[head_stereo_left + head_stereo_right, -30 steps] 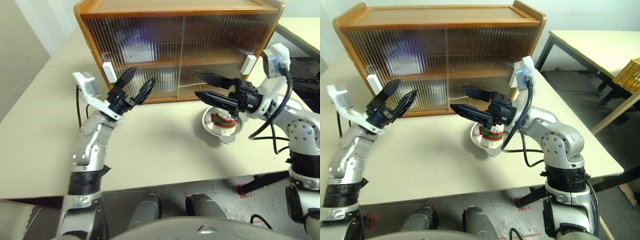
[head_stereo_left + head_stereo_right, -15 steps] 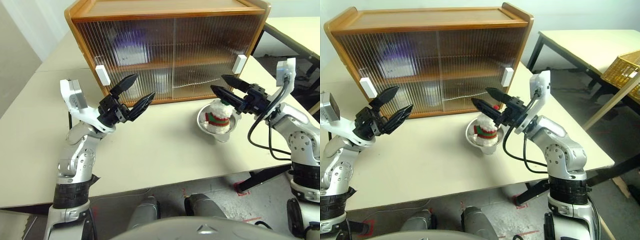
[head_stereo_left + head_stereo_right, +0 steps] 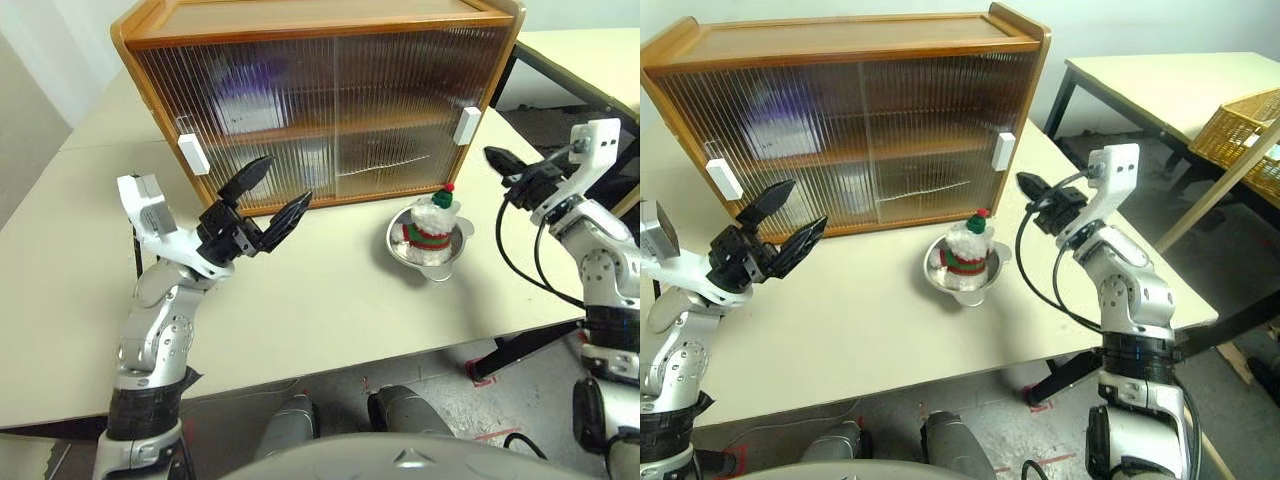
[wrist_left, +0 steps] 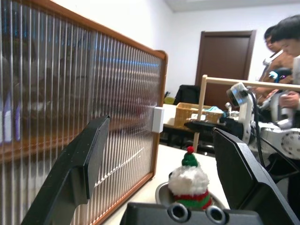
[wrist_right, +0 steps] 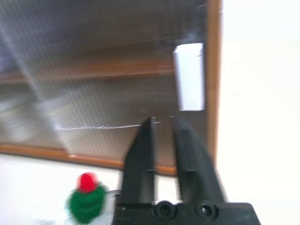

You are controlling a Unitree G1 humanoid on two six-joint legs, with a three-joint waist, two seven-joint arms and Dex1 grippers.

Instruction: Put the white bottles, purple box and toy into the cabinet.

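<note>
Risk as I see it: both cabinet doors are shut, so the toy can't go in until one slides. The right gripper, pinched shut on nothing, sits near the right handle and could slip off it. The left gripper gapes, empty. One toy in one metal bowl, two handles, something purple blurred behind the ribbed door.

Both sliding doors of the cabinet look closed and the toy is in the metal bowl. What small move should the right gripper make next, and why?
Probably bring the shut right gripper to the white handle and slide that door open. The cabinet is closed, the toy sits ungrasped in the metal bowl, and this gripper holds nothing and points toward that handle.
</note>
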